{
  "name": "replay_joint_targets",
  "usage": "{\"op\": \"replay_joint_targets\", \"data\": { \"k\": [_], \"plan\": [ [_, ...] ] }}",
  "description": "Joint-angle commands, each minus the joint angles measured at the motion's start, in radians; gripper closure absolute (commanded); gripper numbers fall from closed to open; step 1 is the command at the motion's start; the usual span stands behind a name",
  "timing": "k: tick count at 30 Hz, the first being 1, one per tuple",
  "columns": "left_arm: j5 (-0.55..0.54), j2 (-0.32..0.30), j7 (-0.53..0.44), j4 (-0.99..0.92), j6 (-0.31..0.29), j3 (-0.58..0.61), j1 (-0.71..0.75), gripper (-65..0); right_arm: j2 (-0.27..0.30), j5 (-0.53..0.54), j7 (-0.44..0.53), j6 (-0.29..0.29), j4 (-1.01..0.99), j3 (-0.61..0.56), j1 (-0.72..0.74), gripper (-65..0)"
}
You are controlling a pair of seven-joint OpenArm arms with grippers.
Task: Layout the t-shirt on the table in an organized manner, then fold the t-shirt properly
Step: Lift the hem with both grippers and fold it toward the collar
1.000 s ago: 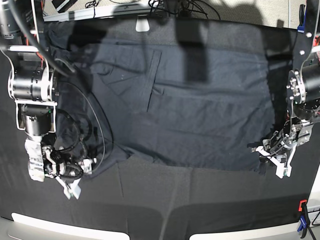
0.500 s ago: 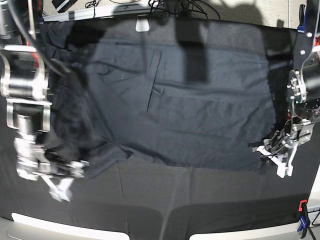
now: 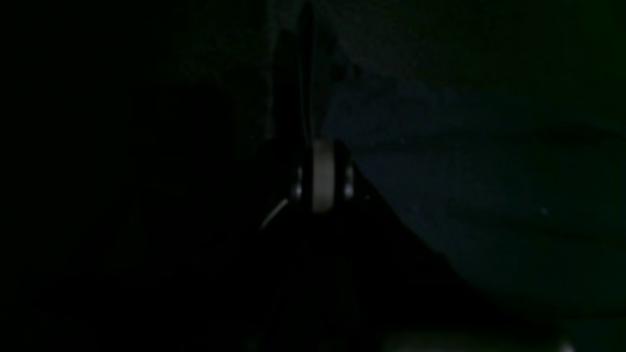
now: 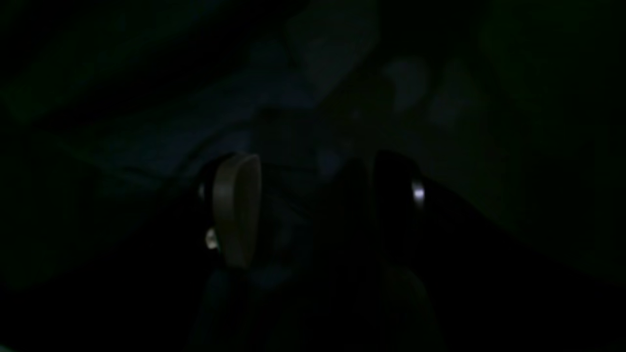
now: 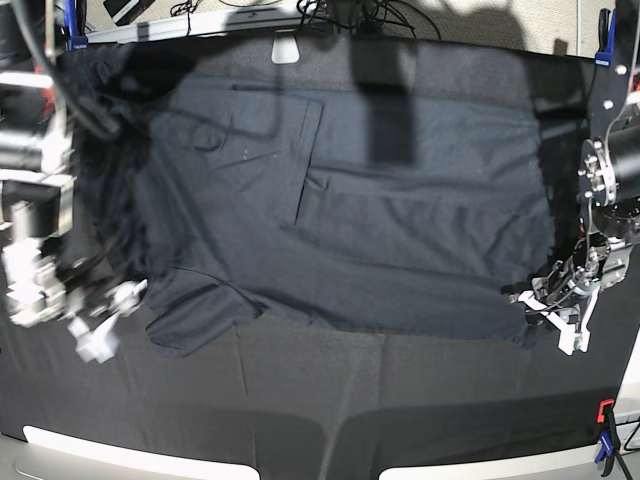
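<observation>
The dark navy t-shirt [image 5: 400, 230] lies spread over the black table [image 5: 300, 410], with a sleeve [image 5: 195, 320] flat at the lower left. In the base view my right gripper [image 5: 108, 320] is blurred, left of that sleeve and clear of it. The right wrist view shows this gripper [image 4: 318, 205] open, with rumpled cloth below and nothing between the fingers. My left gripper [image 5: 553, 305] is shut, its tips at the shirt's lower right corner [image 5: 525, 325]. The left wrist view is very dark: fingers [image 3: 305, 98] pressed together, bluish cloth [image 3: 464, 195] beside them. Whether cloth is pinched does not show.
Blue clamps [image 5: 603, 30] sit at the back corners, and an orange and blue clamp [image 5: 605, 425] sits at the front right. A white piece [image 5: 285, 48] lies at the back edge, with cables behind it. White strips [image 5: 110, 447] line the front edge.
My right arm has swung left and up off the sleeve, which now lies flat and uncovered. The left gripper has stayed shut at the shirt's lower right corner, barely shifting.
</observation>
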Motion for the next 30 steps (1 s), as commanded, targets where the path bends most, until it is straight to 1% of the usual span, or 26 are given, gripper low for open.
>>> {"op": "replay_joint_targets", "data": {
  "k": [1, 3, 7, 8, 10, 12, 14, 15, 17, 18, 20, 22, 24, 25, 26, 28, 30],
  "plan": [
    [-0.009, -0.017, -0.027, 0.012, 0.004, -0.003, -0.036, 0.0, 0.009, -0.006, 0.029, -0.009, 0.013, 0.004, 0.037, -35.7],
    [-0.009, -0.017, -0.027, 0.012, 0.004, -0.003, -0.035, 0.0, -0.007, -0.029, 0.037, -0.018, 0.013, 0.003, 0.035, -35.8],
    [-0.010, -0.017, -0.027, 0.012, 0.004, -0.003, -0.035, 0.0, -0.030, -0.029, 0.037, -0.018, 0.013, 0.003, 0.032, -35.6],
    [-0.009, -0.017, -0.027, 0.012, 0.004, -0.003, -0.035, 0.0, -0.034, -0.029, 0.037, -0.018, 0.013, 0.003, 0.032, -34.3],
    [-0.010, -0.017, -0.028, 0.012, 0.004, -0.003, -0.035, 0.0, -0.034, -0.028, 0.061, -0.018, 0.013, 0.004, 0.032, -26.1],
    [-0.012, -0.017, -0.036, 0.013, -0.001, -0.003, -0.036, 0.0, -0.027, -0.027, 0.104, -0.017, 0.014, 0.004, 0.033, -14.7],
    [-0.040, -0.019, -0.047, 0.021, -0.043, -0.003, -0.035, 0.0, -0.022, -0.029, 0.121, -0.011, 0.018, 0.004, 0.032, -4.0],
    [-0.057, -0.020, -0.054, 0.028, -0.076, -0.003, -0.035, 0.0, -0.019, -0.029, 0.127, 0.002, 0.021, 0.004, 0.032, -0.2],
    [-0.066, -0.019, -0.052, 0.059, -0.125, -0.003, -0.035, 0.0, -0.013, -0.029, 0.134, 0.028, 0.029, 0.004, 0.032, 0.0],
    [-0.066, -0.019, -0.040, 0.076, -0.137, -0.003, -0.035, 0.0, -0.010, -0.029, 0.134, 0.029, 0.037, 0.004, 0.032, 0.0],
    [-0.074, -0.020, -0.004, 0.106, -0.136, -0.003, -0.035, 0.0, -0.002, -0.033, 0.133, 0.029, 0.051, 0.004, 0.032, 0.0],
    [-0.126, -0.031, 0.035, 0.124, -0.136, -0.003, -0.035, 0.0, 0.010, -0.032, 0.130, 0.029, 0.071, 0.004, 0.032, 0.0],
    [-0.180, -0.046, 0.057, 0.129, -0.137, -0.003, -0.035, 0.0, 0.023, -0.032, 0.121, 0.030, 0.092, 0.004, 0.031, 0.0],
    [-0.195, -0.054, 0.061, 0.130, -0.146, -0.003, -0.035, 0.0, 0.028, -0.032, 0.114, 0.032, 0.107, 0.004, 0.027, 0.0],
    [-0.194, -0.061, 0.060, 0.131, -0.165, -0.003, -0.033, 0.0, 0.032, -0.032, 0.111, 0.043, 0.124, 0.004, 0.020, 0.0],
    [-0.195, -0.077, 0.056, 0.134, -0.209, -0.003, -0.027, 0.0, 0.036, -0.032, 0.111, 0.045, 0.172, 0.004, -0.002, 0.0],
    [-0.215, -0.090, 0.057, 0.163, -0.230, -0.003, -0.002, 0.0, 0.035, -0.026, 0.107, 0.045, 0.235, 0.004, -0.035, 0.0]
  ]
}}
